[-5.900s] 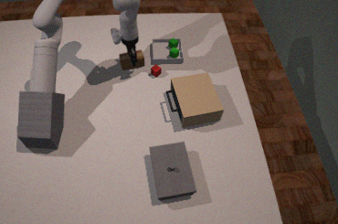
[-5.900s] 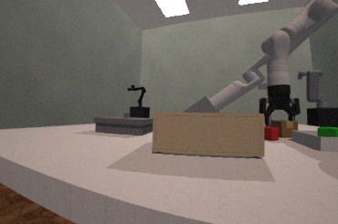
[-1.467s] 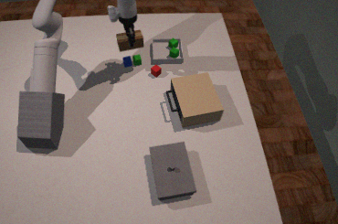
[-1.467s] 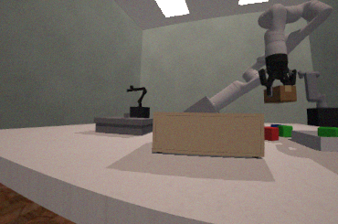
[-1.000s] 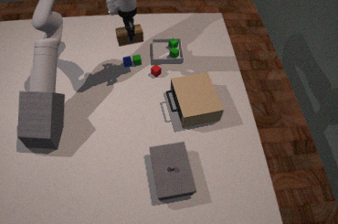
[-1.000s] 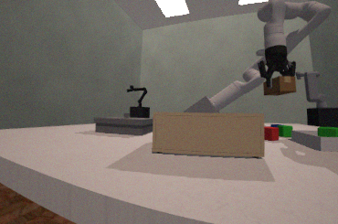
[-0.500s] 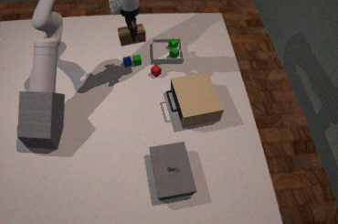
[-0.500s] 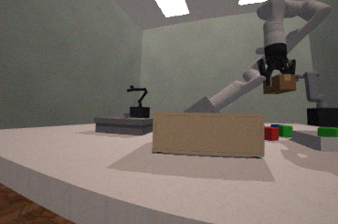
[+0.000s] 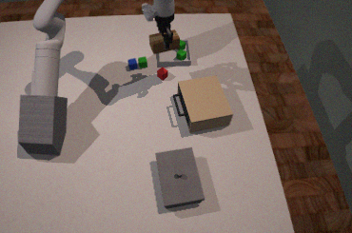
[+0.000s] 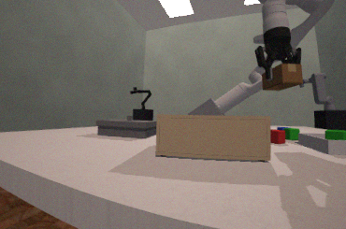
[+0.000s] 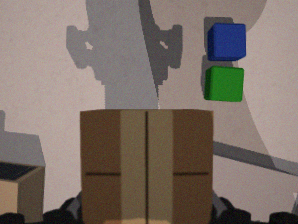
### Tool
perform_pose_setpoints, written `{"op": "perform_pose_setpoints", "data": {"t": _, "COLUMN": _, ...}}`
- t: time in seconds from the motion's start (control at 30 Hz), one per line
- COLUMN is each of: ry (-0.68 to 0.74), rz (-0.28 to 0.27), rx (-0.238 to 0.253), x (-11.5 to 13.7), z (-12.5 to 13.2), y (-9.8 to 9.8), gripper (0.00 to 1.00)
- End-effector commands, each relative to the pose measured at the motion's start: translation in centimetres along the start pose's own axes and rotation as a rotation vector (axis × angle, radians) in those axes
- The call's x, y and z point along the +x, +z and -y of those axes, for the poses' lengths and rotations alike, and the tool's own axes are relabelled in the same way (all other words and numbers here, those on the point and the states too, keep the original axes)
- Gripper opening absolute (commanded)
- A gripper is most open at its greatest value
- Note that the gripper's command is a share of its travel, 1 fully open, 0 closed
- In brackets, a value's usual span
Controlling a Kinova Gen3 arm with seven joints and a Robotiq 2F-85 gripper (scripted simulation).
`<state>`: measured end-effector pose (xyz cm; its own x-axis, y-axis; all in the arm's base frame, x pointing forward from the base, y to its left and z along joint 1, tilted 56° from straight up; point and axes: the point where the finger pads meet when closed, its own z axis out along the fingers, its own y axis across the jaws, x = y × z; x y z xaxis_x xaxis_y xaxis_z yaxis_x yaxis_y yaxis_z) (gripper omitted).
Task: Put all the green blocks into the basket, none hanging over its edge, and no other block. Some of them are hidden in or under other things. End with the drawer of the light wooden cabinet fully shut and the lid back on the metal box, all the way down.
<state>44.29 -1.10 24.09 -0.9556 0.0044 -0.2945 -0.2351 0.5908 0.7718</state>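
My gripper (image 9: 167,44) (image 10: 281,68) (image 11: 147,206) is shut on a brown cardboard box (image 9: 156,43) (image 10: 282,78) (image 11: 100,145), held in the air over or near the left part of the grey basket (image 9: 174,63) (image 10: 316,142). Two green blocks (image 9: 181,54) (image 10: 335,135) show in the basket. Another green block (image 9: 143,62) (image 10: 293,134) (image 11: 224,84) lies on the table left of it. The light wooden cabinet (image 9: 205,99) (image 10: 212,138) has its drawer handle (image 9: 179,105) on the left; the drawer looks shut. The metal box (image 9: 178,187) (image 10: 126,129) has its lid on. Their insides are hidden.
A blue block (image 9: 132,64) (image 11: 230,42) lies beside the loose green block. A red block (image 9: 163,73) (image 10: 278,136) lies between basket and cabinet. The arm's grey base (image 9: 38,123) stands at the left.
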Motion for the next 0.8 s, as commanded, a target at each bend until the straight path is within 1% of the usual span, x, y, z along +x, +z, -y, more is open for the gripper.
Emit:
{"op": "perform_pose_setpoints", "data": {"t": 0.0, "ry": -0.011, "rz": -0.010, "rx": -0.006, "x": -4.0, "z": 3.5, "y": 0.4, "gripper": 0.67}}
{"op": "perform_pose_setpoints", "data": {"t": 0.03, "ry": -0.011, "rz": -0.010, "rx": -0.006, "x": -4.0, "z": 3.5, "y": 0.4, "gripper": 0.67}}
{"op": "perform_pose_setpoints", "data": {"t": 0.17, "ry": -0.018, "rz": -0.010, "rx": -0.007, "x": -6.1, "z": 5.6, "y": 0.8, "gripper": 0.67}}
{"op": "perform_pose_setpoints", "data": {"t": 0.27, "ry": -0.021, "rz": -0.010, "rx": -0.007, "x": -6.7, "z": 6.2, "y": 1.0, "gripper": 0.67}}
{"op": "perform_pose_setpoints", "data": {"t": 0.77, "ry": -0.021, "rz": -0.010, "rx": -0.007, "x": -6.8, "z": 6.3, "y": 1.1, "gripper": 0.67}}
